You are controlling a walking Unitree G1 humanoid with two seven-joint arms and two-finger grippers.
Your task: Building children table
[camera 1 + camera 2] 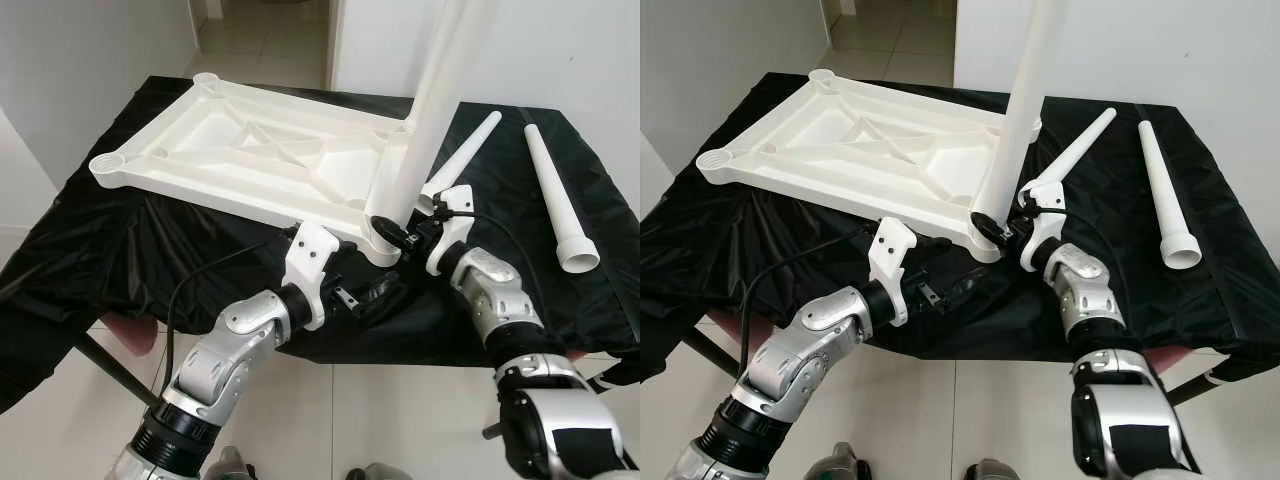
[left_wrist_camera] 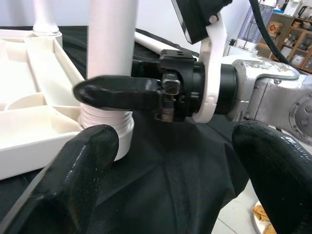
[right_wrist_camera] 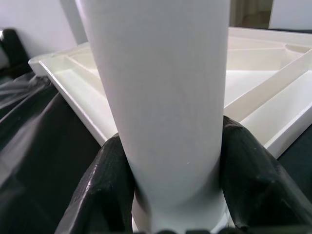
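Head views: white moulded plastic tabletop (image 1: 250,150), ribbed underside up, lies on a glossy black sheet (image 1: 90,250) over the work surface. One smooth tapered white leg (image 1: 425,120) stands upright in the near corner socket (image 1: 383,243). The right gripper (image 1: 392,229) clamps this leg just above the socket. Two more conical legs (image 1: 470,150) (image 1: 555,195) lie loose on the sheet beyond and to the right of that gripper. The left gripper (image 1: 365,297) sits low, just short of the socket, touching nothing. Left wrist view: its glossy black fingers (image 2: 78,175) are spread wide, empty; the leg's ribbed base collar (image 2: 105,122) is straight ahead. Right wrist view: both black fingers (image 3: 109,180) press the leg's smooth round shaft (image 3: 165,97) from either side.
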